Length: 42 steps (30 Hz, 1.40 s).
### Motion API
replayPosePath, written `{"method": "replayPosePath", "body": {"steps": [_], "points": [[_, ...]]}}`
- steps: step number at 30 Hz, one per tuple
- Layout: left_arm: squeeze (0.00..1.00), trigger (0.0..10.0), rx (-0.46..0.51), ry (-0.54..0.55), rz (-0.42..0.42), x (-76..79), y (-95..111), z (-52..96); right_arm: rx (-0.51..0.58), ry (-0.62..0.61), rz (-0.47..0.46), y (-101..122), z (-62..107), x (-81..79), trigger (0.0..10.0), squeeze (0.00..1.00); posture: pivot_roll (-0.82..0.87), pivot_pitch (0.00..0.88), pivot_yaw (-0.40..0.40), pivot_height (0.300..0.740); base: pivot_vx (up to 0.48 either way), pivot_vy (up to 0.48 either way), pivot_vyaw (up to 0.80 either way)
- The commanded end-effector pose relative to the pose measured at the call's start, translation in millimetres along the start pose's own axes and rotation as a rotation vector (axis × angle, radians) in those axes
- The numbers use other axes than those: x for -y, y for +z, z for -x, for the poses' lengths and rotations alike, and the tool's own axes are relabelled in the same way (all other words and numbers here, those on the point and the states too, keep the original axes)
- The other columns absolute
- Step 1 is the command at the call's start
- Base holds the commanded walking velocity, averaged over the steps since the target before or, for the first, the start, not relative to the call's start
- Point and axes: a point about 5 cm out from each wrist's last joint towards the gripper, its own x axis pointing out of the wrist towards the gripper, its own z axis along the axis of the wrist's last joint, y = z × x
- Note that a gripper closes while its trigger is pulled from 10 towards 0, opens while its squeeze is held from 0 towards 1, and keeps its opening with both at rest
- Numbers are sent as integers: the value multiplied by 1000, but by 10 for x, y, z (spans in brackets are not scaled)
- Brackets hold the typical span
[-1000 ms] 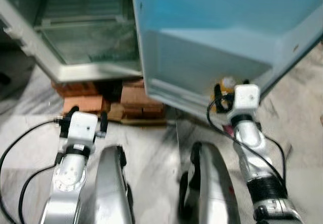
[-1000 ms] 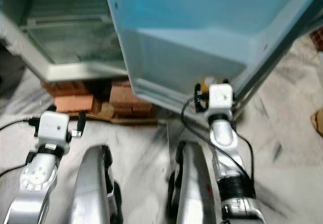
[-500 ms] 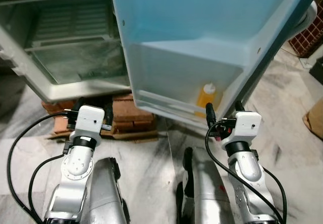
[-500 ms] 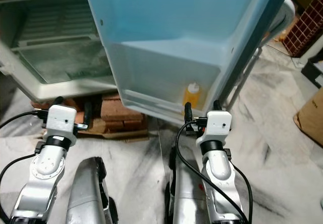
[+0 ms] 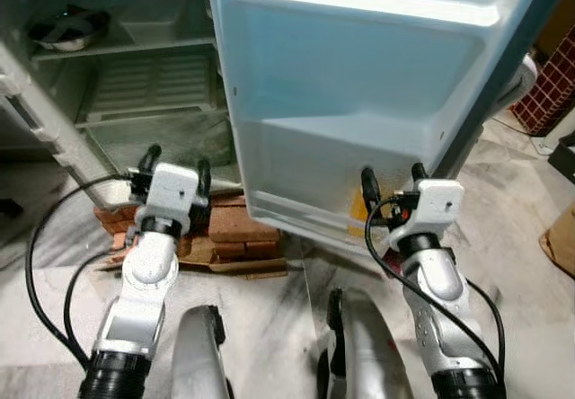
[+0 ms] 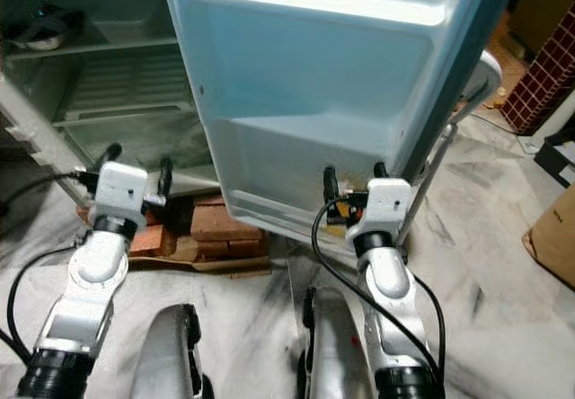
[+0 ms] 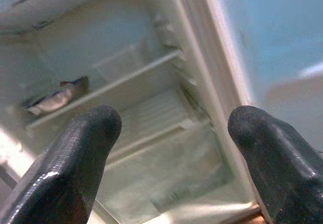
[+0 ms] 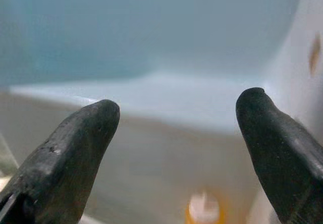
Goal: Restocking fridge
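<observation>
The fridge stands open before me, its pale blue door swung out in the middle of the eye views. An orange bottle with a white cap stands in the door's bottom shelf, mostly hidden behind my right wrist in the eye views. My right gripper is open and empty, held just in front of that shelf. My left gripper is open and empty too, raised before the fridge's lower compartment. A metal bowl sits on an upper shelf inside.
The fridge rests on red bricks and cardboard over a marble floor. A cardboard box lies at the right edge, with a red lattice stand beyond the door. The door's edge is close to my right arm.
The head view has tilted upward, showing more of the fridge's shelves. Both arms have risen toward the fridge with their fingers still open. The bottle stays in the door shelf.
</observation>
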Motion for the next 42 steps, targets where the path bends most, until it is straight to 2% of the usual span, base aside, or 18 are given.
{"method": "replayPosePath", "body": {"steps": [1,9,12,19,20,23,27,29,31,36,42], "points": [[0,10000,-1,1,-17,5,-18,-11,-29,-17,-32,-33,-24,53,10000,0,89,13,5,675,0,0,0],[0,10000,-5,-25,-6,55,-20,-4,-64,-7,-38,-60,-25,58,10000,0,78,24,5,720,0,0,0],[0,10000,-22,-32,-3,64,-53,32,-108,9,-46,-118,0,42,10000,0,79,31,7,740,0,0,0],[0,10000,-83,-58,7,79,-166,149,-233,111,-31,-264,210,26,10000,0,71,44,11,740,0,0,0],[0,10000,-96,-64,8,85,-194,176,-276,95,-39,-330,269,53,10000,0,71,45,7,740,0,0,0],[0,10000,-112,-66,16,99,-218,215,-308,75,-43,-399,346,72,10000,0,75,45,-5,740,0,0,0],[0,10000,-119,-60,18,109,-223,244,-356,29,-96,-480,384,40,10000,0,78,48,-10,740,0,0,0],[0,10000,-122,-59,21,112,-221,252,-357,36,-141,-500,393,-8,10000,0,78,51,-10,740,-169,0,0],[0,10000,-124,-61,22,117,-221,259,-352,49,-141,-509,394,-36,10000,0,75,52,-9,740,-353,0,0],[0,10000,-127,-73,19,126,-229,260,-353,10,-207,-525,413,-28,10000,0,67,55,-9,740,-406,0,0],[0,10000,-120,-88,17,159,-219,229,-377,64,-230,-541,448,-44,10000,0,55,53,-8,740,-400,-90,0]]}}
